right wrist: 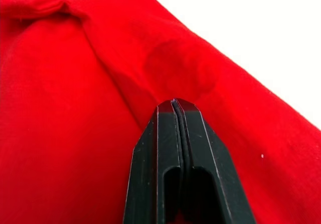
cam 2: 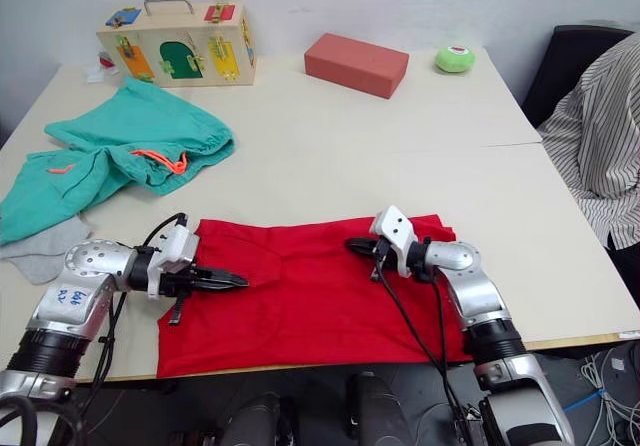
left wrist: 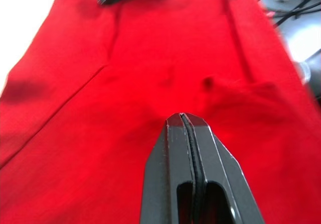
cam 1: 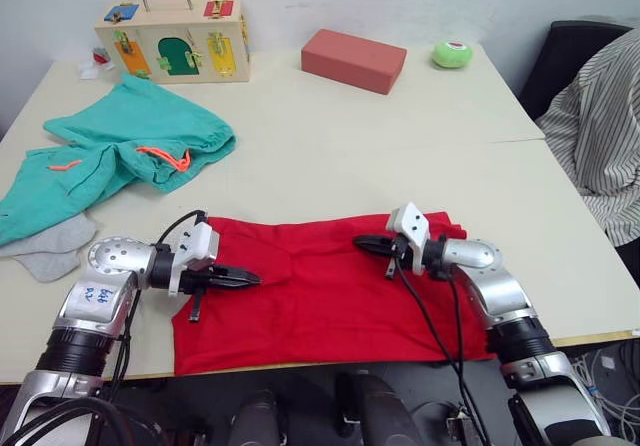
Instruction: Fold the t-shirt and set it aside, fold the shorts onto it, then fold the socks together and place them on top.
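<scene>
T-shirt lies flat at the near edge of the surface, partly folded; thin, limp, light cloth, best pinched at edges or corners. Left end effector and right end effector both clenched, empty, over it. Shorts and socks far left.

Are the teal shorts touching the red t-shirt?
Apart. The left eye view shows bare table between the shorts and the t-shirt.
</scene>
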Robot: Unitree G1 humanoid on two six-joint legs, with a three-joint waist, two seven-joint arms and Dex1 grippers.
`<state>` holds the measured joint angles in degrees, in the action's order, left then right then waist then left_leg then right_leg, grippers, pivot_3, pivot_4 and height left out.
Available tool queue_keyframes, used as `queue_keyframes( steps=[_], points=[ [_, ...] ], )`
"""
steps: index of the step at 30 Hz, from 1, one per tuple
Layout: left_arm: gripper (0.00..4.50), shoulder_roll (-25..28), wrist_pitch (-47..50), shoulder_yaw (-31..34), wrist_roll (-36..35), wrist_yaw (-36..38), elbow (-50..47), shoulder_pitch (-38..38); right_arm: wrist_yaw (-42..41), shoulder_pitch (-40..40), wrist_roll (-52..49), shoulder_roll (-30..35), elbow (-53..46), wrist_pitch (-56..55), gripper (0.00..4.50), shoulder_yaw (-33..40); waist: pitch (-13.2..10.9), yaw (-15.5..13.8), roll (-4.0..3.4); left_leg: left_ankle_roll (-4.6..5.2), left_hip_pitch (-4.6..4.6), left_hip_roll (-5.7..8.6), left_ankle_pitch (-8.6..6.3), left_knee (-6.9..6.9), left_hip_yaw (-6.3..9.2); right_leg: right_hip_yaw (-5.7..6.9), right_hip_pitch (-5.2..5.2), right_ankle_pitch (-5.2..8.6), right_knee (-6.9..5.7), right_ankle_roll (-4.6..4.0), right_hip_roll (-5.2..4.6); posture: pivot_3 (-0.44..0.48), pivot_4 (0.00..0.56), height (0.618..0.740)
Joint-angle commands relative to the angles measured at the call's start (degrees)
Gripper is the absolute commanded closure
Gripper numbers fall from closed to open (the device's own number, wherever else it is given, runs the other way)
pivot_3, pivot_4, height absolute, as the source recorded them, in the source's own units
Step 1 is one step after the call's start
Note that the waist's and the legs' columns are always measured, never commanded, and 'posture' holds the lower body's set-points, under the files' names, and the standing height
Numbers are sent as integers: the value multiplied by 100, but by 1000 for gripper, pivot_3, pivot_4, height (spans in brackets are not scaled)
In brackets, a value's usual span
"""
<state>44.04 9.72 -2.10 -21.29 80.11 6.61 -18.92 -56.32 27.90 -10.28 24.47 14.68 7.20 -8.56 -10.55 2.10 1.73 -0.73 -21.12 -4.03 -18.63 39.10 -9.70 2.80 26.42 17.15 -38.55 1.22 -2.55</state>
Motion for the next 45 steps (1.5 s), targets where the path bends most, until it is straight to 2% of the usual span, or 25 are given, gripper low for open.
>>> queue_keyframes(
  steps=[1,4,7,12,15,18,23,25,28,32,41,45],
  points=[
    [4500,-79,207,434,-319,-380,-284,-51,-55,41,-209,91,-655,135,4485,138,-1,-1,-1,0,0,0,0,0,0,0,0,0,0,0,0,0,150,740],
    [4500,-515,230,744,-182,-1423,-34,-411,195,173,-422,-162,-1180,509,4485,152,0,-21,1,1,-2,0,0,1,5,0,0,0,-2,0,0,0,150,740],
    [4500,-843,100,703,278,-2271,269,-560,520,254,-204,-511,-1197,567,4485,-108,1,-12,1,1,3,2,1,3,7,0,-3,-1,-7,2,1,0,150,740],
    [4500,-1142,-72,450,805,-2954,397,-413,1345,292,438,-1212,-695,292,4485,-529,1,15,1,-1,-6,-1,0,-3,4,3,5,-1,0,1,1,0,150,740],
    [4500,-1350,-24,509,923,-3463,365,-278,1795,209,770,-1375,-379,81,4485,-596,1,15,1,-1,-7,-1,0,-2,3,3,5,-1,0,0,0,0,150,740],
    [4500,-1463,21,526,1145,-4002,306,-100,2218,81,1004,-1200,-8,-220,4485,-385,3,-19,5,1,-6,3,0,0,3,3,3,-1,-1,1,-6,0,150,740],
    [4500,-1574,163,612,1148,-4459,192,127,2391,-66,994,-760,469,-825,4485,-3,12,-45,17,8,12,11,-3,0,5,2,-18,-2,2,3,-14,0,150,740],
    [4500,-1652,147,721,1177,-4724,176,307,2370,-260,661,-442,712,-878,4485,547,13,-40,18,8,46,7,-4,-6,8,7,-57,-2,14,3,-11,0,150,740],
    [4500,-1704,153,779,1136,-4859,116,480,2007,-485,306,65,949,-1134,4485,1069,26,-52,19,8,113,9,-8,-58,11,12,-130,-3,62,5,-10,0,150,740],
    [4500,-1704,128,776,1098,-4800,97,562,1960,-547,44,292,1241,-1189,4485,1481,31,-24,21,6,190,14,-10,-109,4,7,-196,-5,92,8,-12,0,150,740],
    [4500,-1775,-199,857,955,-4641,327,568,1855,-419,-229,788,2268,-1634,4485,2155,32,-47,18,-4,192,10,-9,-117,-3,3,-193,-3,95,6,-8,0,150,740],
    [4500,-1849,-565,1056,417,-4051,341,466,960,-428,-1141,937,1735,-1188,4485,2582,24,-42,6,-3,186,10,-9,-117,-6,3,-189,-4,97,7,-8,0,150,740]
  ],
)
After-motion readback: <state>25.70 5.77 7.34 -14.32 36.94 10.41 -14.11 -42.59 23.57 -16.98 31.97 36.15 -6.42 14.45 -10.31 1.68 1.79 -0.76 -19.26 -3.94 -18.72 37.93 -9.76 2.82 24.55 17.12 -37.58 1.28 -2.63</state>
